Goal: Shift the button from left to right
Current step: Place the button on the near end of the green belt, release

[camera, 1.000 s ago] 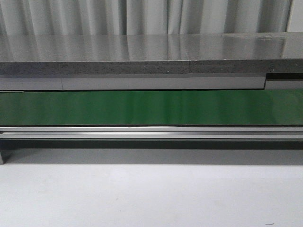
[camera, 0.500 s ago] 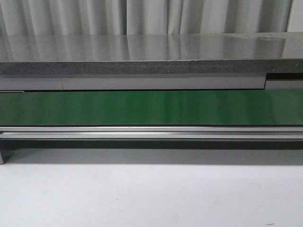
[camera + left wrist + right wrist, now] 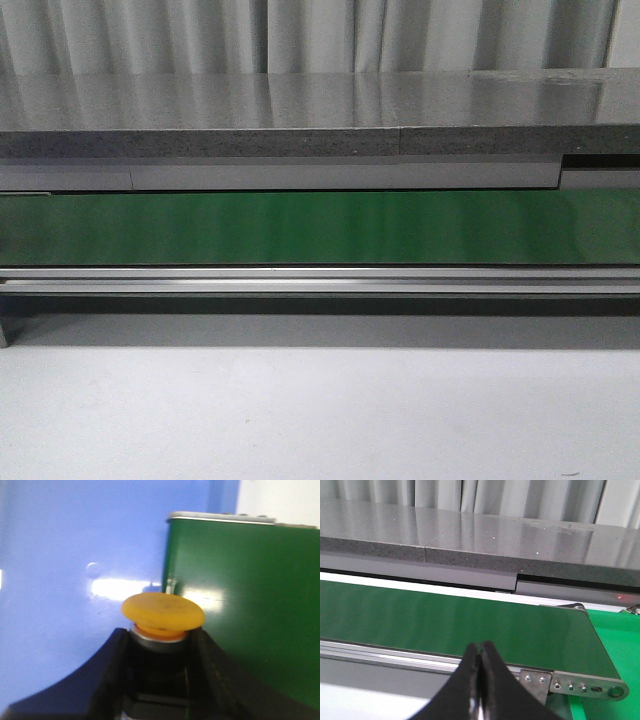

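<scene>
In the left wrist view the button (image 3: 163,611) shows its round yellow-orange cap and a black body. My left gripper (image 3: 162,645) is shut on the button's black body, one black finger on each side. Behind it are a blue surface (image 3: 75,555) and the end of the green conveyor belt (image 3: 250,605). In the right wrist view my right gripper (image 3: 480,655) is shut and empty, its fingers pressed together in front of the green belt (image 3: 445,620). Neither gripper nor the button shows in the front view.
The green belt (image 3: 320,228) runs across the front view with a metal rail (image 3: 320,280) along its near edge and a grey stone shelf (image 3: 300,115) behind. White tabletop (image 3: 320,410) lies in front. A bright green area (image 3: 620,640) lies past the belt's right end.
</scene>
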`<state>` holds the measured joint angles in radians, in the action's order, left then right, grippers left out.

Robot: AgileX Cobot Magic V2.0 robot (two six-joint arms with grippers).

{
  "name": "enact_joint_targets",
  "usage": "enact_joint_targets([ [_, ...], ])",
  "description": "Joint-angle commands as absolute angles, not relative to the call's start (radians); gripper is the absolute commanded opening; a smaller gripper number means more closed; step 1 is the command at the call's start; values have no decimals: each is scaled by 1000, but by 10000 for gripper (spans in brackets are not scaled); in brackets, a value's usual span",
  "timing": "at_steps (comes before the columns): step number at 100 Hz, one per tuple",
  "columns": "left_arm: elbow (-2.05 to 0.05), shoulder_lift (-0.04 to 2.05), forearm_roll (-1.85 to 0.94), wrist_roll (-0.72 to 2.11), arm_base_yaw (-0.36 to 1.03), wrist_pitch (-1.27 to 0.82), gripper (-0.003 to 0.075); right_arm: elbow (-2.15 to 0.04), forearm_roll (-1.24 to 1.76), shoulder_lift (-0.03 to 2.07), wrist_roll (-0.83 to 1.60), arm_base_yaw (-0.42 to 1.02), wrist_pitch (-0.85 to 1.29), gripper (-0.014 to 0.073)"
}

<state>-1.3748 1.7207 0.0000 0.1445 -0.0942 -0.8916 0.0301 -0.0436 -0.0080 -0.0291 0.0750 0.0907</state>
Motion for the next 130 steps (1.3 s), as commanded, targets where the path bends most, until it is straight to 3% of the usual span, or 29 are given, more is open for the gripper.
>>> enact_joint_targets([
  [1, -1409, 1701, -11, 144, -54, -846, 5, 30, -54, -24, -28, 77, 5, -68],
  [30, -1409, 1762, -69, 136, -20, -825, 40, 30, -54, -24, -28, 77, 5, -68],
  [42, -1409, 1767, -73, 136, -20, -836, 197, 30, -54, -24, -28, 77, 5, -68],
  [57, -1409, 1767, -73, 136, -20, -838, 504, 30, -54, -24, -28, 77, 5, -68],
  [66, -1409, 1762, -86, 136, -20, -845, 586, 30, -54, -24, -28, 77, 5, -68],
  [109, -1401, 1509, -107, 167, 10, -795, 580, 30, -54, -24, -28, 77, 5, -68],
  [130, -1294, 1317, -107, 167, 61, -673, 580, 30, -54, -24, -28, 77, 5, -68],
])
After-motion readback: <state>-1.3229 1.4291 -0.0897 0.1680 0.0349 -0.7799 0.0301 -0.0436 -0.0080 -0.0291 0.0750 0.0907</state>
